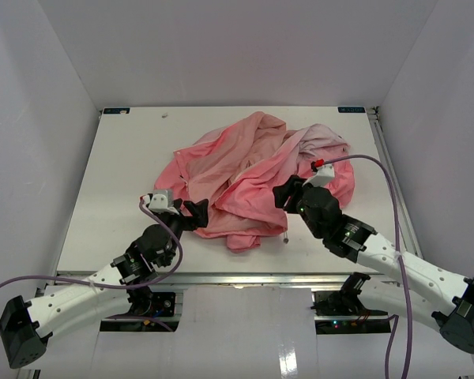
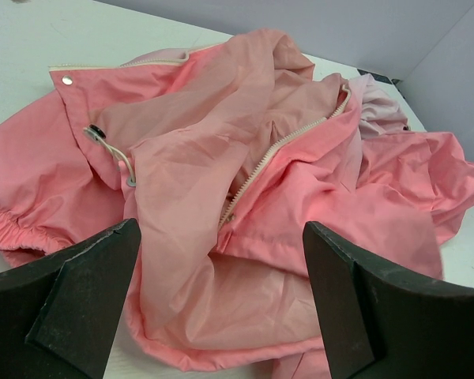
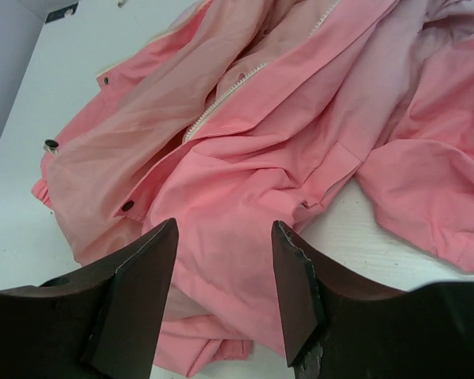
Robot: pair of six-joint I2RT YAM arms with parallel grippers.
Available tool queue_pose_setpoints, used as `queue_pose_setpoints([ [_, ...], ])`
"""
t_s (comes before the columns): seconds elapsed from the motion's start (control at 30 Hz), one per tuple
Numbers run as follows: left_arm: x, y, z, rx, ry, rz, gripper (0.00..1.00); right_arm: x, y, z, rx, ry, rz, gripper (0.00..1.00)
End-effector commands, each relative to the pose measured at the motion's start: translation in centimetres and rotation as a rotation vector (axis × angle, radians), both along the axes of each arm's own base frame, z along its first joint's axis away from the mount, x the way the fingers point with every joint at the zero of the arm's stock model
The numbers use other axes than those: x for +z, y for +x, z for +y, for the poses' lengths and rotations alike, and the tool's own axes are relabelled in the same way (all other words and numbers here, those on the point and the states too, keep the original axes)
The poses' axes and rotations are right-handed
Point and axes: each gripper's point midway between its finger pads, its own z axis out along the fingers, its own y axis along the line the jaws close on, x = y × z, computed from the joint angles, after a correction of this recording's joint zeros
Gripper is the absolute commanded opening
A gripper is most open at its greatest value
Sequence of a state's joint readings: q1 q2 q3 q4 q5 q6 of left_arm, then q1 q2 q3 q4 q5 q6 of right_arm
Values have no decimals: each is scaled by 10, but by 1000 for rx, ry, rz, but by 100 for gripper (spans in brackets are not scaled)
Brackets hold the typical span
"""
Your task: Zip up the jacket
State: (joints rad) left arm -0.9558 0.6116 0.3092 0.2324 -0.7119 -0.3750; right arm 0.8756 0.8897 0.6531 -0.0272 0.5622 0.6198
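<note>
Jacket [image 1: 257, 178]: crumpled in a loose heap on the table [image 1: 118, 174], mid to far-right, folded over itself, not laid flat. Front is open, nothing zipped.

Left tool [image 1: 196, 212]: at the heap's near-left edge, jaws spread wide, holding nothing. Wrist view shows fabric lying below and between the fingers, ungripped.

Right tool [image 1: 283, 193]: over the heap's near-right part, jaws also apart and empty, pink cloth just beneath.

Zipper [image 2: 284, 142]: one pale row of teeth runs along a folded edge from the far side down toward the middle of the heap. Its lower end sits among the folds. Mating row and slider not made out.

Other details: snap stud [image 2: 66, 79] by a pale-trimmed edge, dark cord stopper [image 2: 95, 133], gathered elastic cuff [image 2: 4, 217] at far left.

Handling, as judged:
- Thin, soft and light. It will drape, bunch and slide on the table rather than hold any shape.
- Likely slick, so a shallow pinch may slip, and one layer may drag others with it.
- Not fragile, though teeth could snag loose cloth.

Where to hold: the stiffer taped edge beside the teeth near its lower end, with the other tool on the hem to tension it. The heap probably needs spreading first.
</note>
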Motion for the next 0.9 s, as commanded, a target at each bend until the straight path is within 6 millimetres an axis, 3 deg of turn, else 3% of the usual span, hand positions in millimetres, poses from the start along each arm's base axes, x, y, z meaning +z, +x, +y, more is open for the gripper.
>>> queue_pose_setpoints([
  [0.0,6,0,7,31,-34,-7,94,31,3,28,9,42,-44,58],
  [0.13,4,1,13,66,-45,-4,95,55,1,55,46,78,-115,58],
  [0.2,6,1,16,79,-55,-3,95,57,9,78,64,84,-106,58],
  [0.3,7,-1,22,100,-70,-2,95,38,25,118,62,24,-17,59],
  [0.43,10,-4,34,135,-113,-15,95,2,32,155,51,3,74,60],
  [0.5,10,-5,38,150,-130,-21,95,-4,36,169,50,21,103,59],
  [0.73,15,-7,40,141,-158,-38,97,-68,33,182,40,-32,230,57],
  [0.87,14,-6,37,136,-148,-32,98,-83,35,184,24,-48,242,56],
])
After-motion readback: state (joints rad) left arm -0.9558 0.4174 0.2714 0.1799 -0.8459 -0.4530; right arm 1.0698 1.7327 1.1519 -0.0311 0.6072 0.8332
